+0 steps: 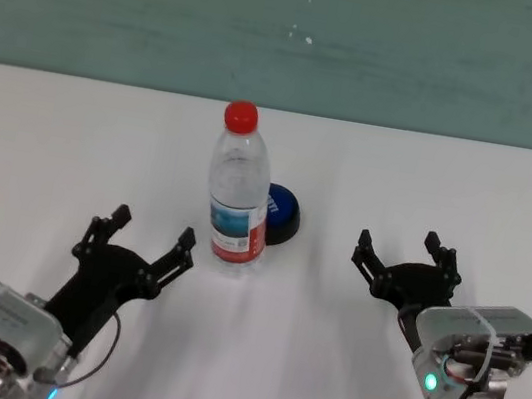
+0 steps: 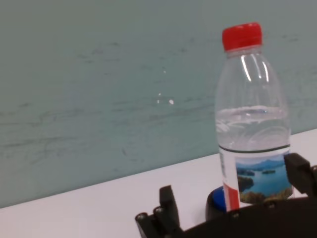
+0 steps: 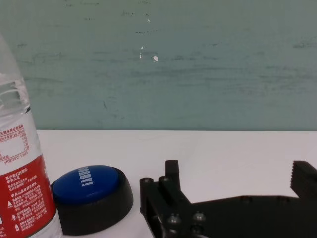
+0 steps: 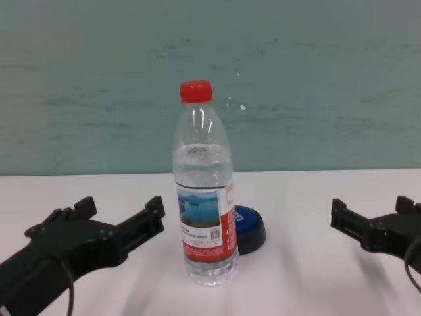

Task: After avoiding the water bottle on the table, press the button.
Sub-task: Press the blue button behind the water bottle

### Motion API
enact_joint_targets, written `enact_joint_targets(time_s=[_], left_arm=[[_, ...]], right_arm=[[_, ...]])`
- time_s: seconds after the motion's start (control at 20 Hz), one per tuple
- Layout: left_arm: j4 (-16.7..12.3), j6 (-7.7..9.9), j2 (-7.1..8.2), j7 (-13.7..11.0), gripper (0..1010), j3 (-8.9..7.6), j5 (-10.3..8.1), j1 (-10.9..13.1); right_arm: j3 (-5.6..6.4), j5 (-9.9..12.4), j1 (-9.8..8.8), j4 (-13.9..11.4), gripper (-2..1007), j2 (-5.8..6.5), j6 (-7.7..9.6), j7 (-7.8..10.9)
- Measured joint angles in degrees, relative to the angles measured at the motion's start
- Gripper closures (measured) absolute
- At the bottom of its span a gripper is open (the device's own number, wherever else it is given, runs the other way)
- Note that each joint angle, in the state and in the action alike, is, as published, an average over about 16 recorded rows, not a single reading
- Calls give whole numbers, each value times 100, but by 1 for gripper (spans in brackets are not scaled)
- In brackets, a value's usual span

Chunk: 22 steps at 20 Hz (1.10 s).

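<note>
The water bottle [image 1: 238,193] stands upright at the middle of the white table [image 1: 42,144], with a red cap and a lake-picture label; it also shows in the chest view [image 4: 204,210], the left wrist view [image 2: 252,124] and the right wrist view [image 3: 20,183]. The blue button [image 1: 282,213] on its black base sits right behind it, partly hidden; the chest view [image 4: 250,227] and the right wrist view [image 3: 91,196] show it too. My left gripper [image 1: 137,234] is open, near and left of the bottle. My right gripper [image 1: 407,250] is open, right of the button.
A teal wall [image 1: 293,32] runs behind the table's far edge. Bare tabletop lies to both sides of the bottle and between the grippers.
</note>
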Motion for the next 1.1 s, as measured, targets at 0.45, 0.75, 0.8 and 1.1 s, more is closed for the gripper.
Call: enact_joint_targets(time_s=[0.45, 0.75, 0.8, 1.1], left_arm=[[-49, 54, 48, -30, 0, -95, -99, 9], [-61, 98, 82, -43, 0, -157, -156, -14], [-59, 103, 86, -43, 0, -168, -164, -22], [-5, 126, 96, -30, 0, -245, -203, -113]], right_arm=[[0, 0, 0, 0, 1, 0, 0, 0], [0, 0, 0, 0, 1, 0, 0, 0], [0, 0, 0, 0, 1, 0, 0, 0], [0, 0, 0, 0, 1, 0, 0, 0]])
